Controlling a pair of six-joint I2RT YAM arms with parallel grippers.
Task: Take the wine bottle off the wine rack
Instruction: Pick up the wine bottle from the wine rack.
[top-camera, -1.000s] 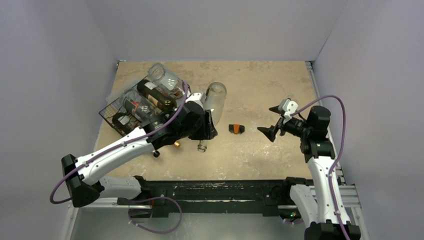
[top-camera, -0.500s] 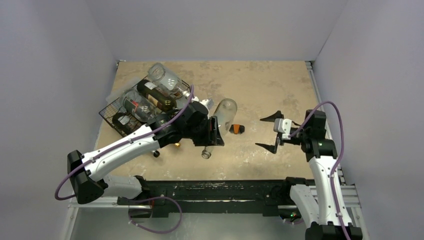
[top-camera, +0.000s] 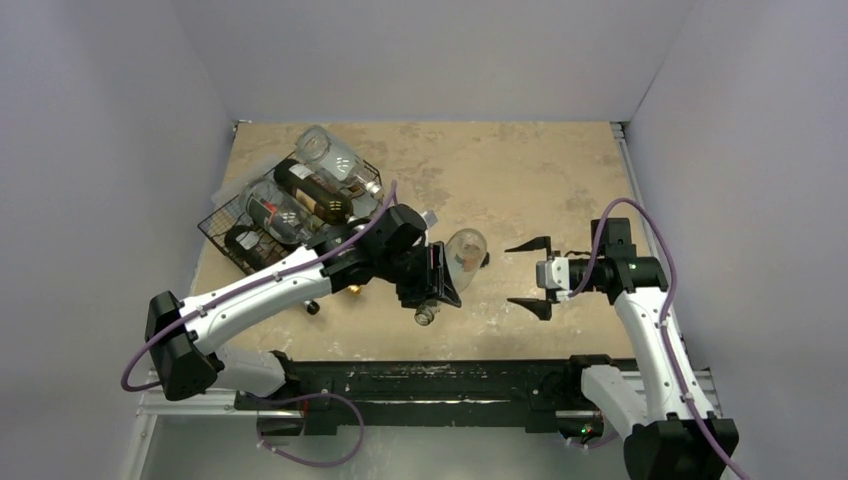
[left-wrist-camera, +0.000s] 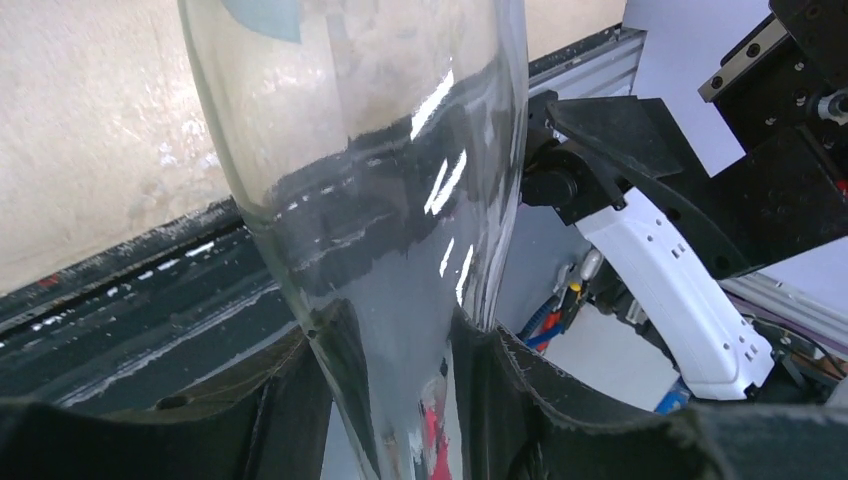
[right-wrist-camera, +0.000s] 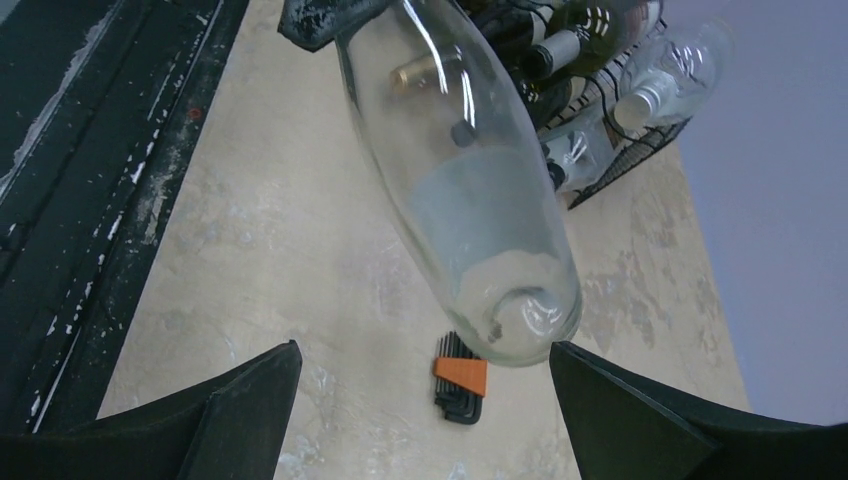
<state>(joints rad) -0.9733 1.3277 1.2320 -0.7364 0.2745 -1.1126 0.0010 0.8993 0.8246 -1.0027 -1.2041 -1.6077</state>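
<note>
The wine bottle is off the wine rack and up in the air, and the left gripper has it! The jaws are partly closed and clamped onto the glass where the body narrows toward the neck. The left wrist view shows it best: one black finger presses on each side of the clear glass, and the body swells wide above them in that view.

In the top view the bottle is tilted. Its mouth tips up toward the near edge of the table, and its round base is lower and turned toward the right side. It sits well to the right of the rack, out over bare tabletop near the middle.

The rack is at the far left of the table with several bottles lying in it, among them a dark bottle and a clear one at the top.

Over on the right, the right gripper is spread as wide as it goes, holds nothing and is turned toward the bottle. The right wrist view looks almost straight at the bottle's base, which is framed between the two open fingers, near them but not touching. Just beyond that base a small orange-and-black hex key set lies flat on the table.
</note>
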